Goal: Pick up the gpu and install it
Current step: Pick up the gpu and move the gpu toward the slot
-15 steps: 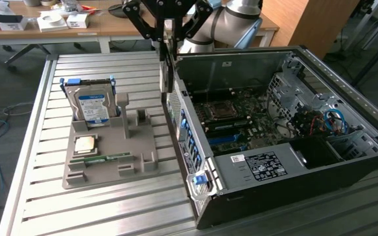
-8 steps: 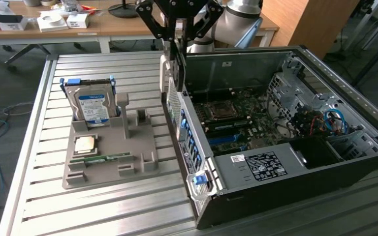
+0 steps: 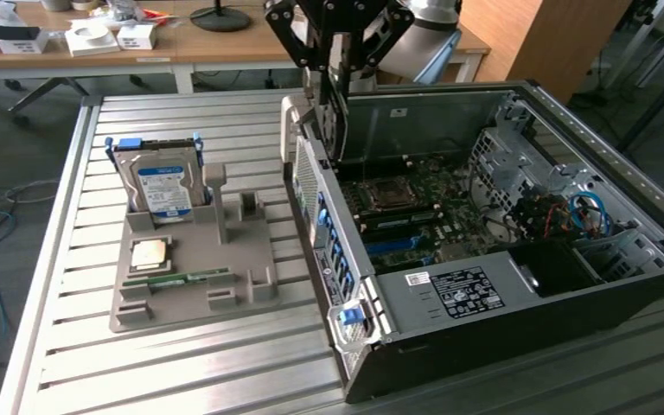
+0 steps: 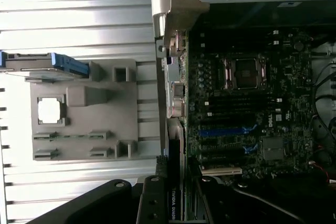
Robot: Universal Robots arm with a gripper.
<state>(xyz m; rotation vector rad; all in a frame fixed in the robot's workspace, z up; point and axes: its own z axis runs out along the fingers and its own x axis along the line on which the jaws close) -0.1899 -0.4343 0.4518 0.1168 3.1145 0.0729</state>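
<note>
Gripper (image 3: pixel 338 69) is clamped narrow on the gpu (image 3: pixel 334 121), with the card hanging edge-on and straight down by the rear wall of the open case (image 3: pixel 517 285). As far as I can tell it's not in a slot yet. I'm holding it vertical because the case lies on its side on the counter (image 3: pixel 170 363). That leaves the motherboard (image 3: pixel 424 207) slots facing up, so the card has to drop in from above. The hard drive (image 3: pixel 165 186) stands upright in the gray holder (image 3: pixel 194 259), well apart, probably for easy top-down grabs.
</note>
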